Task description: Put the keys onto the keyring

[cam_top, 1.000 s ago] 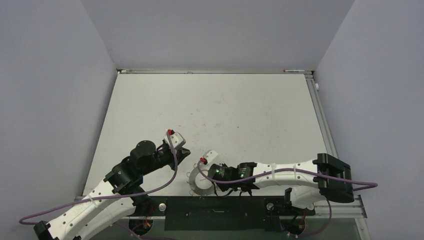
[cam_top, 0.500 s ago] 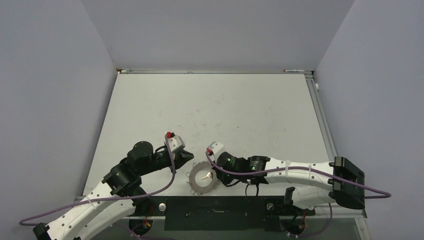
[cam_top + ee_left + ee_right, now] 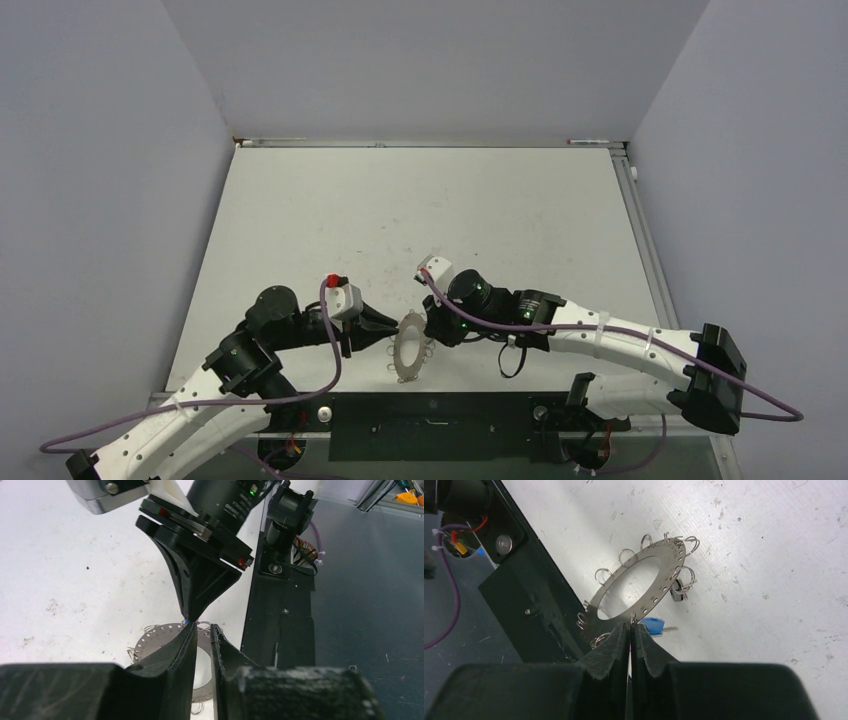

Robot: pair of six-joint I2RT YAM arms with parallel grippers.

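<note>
Keyring (image 3: 661, 592): a flat, thin grey metal disc with a wide hole, a row of punched dots and small wire loops round the rim. It is tilted up off the scuffed white table (image 3: 749, 555). The right gripper (image 3: 630, 626) is closed tight on the keyring's near rim. The blue-headed key (image 3: 653, 625) is plastic, just beside those fingertips and partly hidden; can't tell if it is looped on. A dark piece (image 3: 678, 592) sits at one loop, too small to identify. The left gripper (image 3: 200, 628) has matte black fingers a narrow slit apart with nothing between them, its tip apart from the right gripper's.
</note>
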